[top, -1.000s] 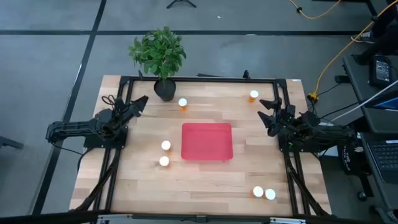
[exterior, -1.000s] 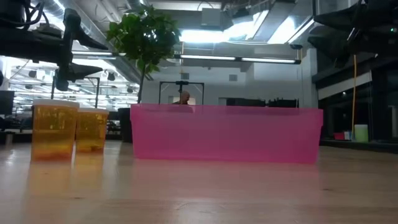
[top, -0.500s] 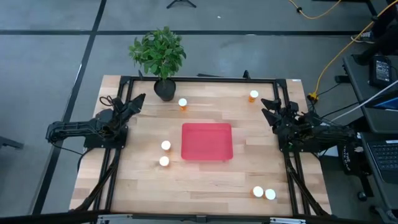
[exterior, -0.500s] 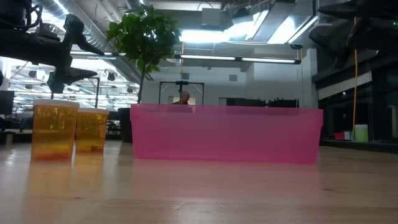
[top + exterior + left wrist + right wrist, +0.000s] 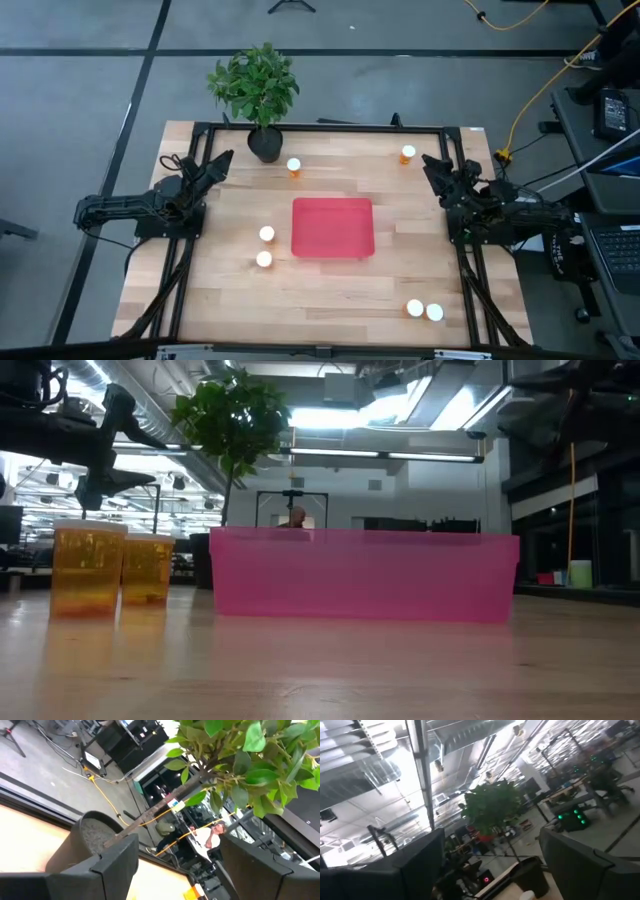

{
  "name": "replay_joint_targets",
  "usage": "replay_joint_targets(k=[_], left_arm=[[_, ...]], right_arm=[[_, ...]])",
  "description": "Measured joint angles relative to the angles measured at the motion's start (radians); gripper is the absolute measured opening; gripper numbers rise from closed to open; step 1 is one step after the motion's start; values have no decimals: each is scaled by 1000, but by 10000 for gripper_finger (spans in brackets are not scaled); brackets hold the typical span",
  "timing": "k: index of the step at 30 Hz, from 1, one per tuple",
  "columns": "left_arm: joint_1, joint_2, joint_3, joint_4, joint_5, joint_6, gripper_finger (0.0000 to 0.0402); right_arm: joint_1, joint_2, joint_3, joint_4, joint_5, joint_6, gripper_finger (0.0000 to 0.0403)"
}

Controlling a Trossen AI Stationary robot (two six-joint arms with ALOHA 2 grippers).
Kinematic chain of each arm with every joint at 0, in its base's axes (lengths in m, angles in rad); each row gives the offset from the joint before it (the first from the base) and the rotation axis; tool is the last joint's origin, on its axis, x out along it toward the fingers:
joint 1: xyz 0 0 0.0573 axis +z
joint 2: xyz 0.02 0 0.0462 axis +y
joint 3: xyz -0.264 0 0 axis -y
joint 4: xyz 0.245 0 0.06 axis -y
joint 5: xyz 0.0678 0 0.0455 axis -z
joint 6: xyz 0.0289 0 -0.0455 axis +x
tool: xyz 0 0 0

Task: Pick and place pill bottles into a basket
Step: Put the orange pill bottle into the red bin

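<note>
The red tray (image 5: pixel 333 227) lies flat mid-table and shows pink in the low view (image 5: pixel 365 575). Six orange pill bottles with white caps stand on the table. One is near the pot (image 5: pixel 293 167), one at the far right (image 5: pixel 407 154), two left of the tray (image 5: pixel 267 234) (image 5: pixel 263 260), and two at the near right (image 5: pixel 414 309) (image 5: pixel 434 313). My left gripper (image 5: pixel 222 162) is open and empty at the table's left, pointing at the plant pot (image 5: pixel 82 840). My right gripper (image 5: pixel 430 165) is open and empty at the table's right, tipped upward.
A potted plant (image 5: pixel 257 88) in a black pot (image 5: pixel 265 145) stands at the far left edge. A black frame (image 5: pixel 320 127) runs around the table. Bare wood lies in front of the tray (image 5: pixel 330 300). A person sits in the room beyond (image 5: pixel 293 518).
My right gripper has swung toward the table's far edge and come closer to the far-right bottle. My left gripper has shifted slightly toward the far edge. No bottle has moved.
</note>
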Motion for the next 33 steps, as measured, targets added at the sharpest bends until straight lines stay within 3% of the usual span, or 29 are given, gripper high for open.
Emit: replay_joint_targets(k=[6, 11, 15, 17, 22, 26, 33], left_arm=[[0, 0, 0, -7, 8, 17, 274], [0, 2, 0, -64, 130, 215, 273], [0, 22, 1, -62, 146, 417, 273], [1, 21, 1, -60, 111, 448, 273], [1, 20, 0, -61, -60, 330, 273], [1, 20, 0, -83, -114, 412, 273], [-1, 20, 1, -78, -42, 482, 273]], right_arm=[[0, 0, 0, -5, 58, -55, 327], [0, 0, 0, -5, 58, -54, 326], [0, 0, 0, -6, 58, -54, 326], [0, 0, 0, -7, 58, -54, 326], [0, 0, 0, -7, 58, -50, 327], [0, 0, 0, -7, 57, -54, 327], [-1, 0, 1, 0, 58, 8, 326]])
